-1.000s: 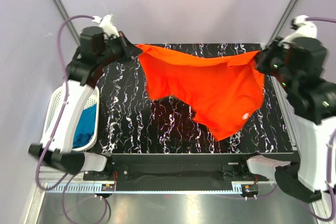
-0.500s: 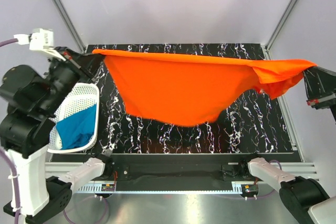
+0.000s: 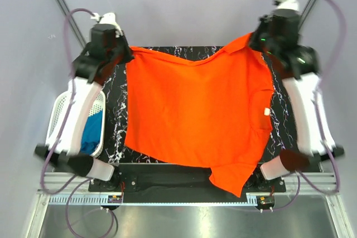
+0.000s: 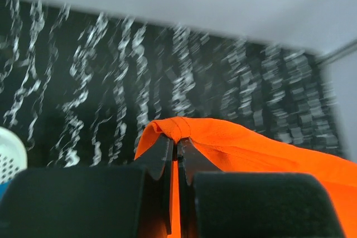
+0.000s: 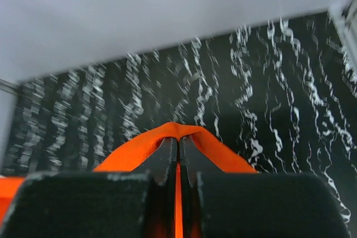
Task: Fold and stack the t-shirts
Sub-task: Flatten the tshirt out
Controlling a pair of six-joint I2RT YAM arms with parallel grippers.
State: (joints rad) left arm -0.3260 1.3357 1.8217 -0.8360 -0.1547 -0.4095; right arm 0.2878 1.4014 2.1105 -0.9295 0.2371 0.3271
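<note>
- The white mesh basket [image 3: 57, 116] sits at the left edge of the black, white-veined surface [image 3: 114, 110], partly hidden behind the left arm.
- The teal blue t-shirt [image 3: 91, 133] lies crumpled inside the basket; only part of it shows past the arm.
- The orange-red t-shirt [image 3: 195, 115] is outside the basket, spread wide over the middle of the surface. Its far edge is strung between the two hands.
- The near part of the orange-red t-shirt trails over the near edge of the surface on the right, above the arm bases.
- The left hand [image 3: 124, 54] is at the far left corner of the surface. Its wrist view shows the fingers pressed together on a bunched fold of the orange-red cloth.
- The right hand [image 3: 254, 40] is at the far right. Its fingers are likewise clamped on a pinch of the same t-shirt's edge, and the cloth arches over their tips.
- A small white tag [image 3: 266, 111] shows on the right side of the orange-red t-shirt.
</note>
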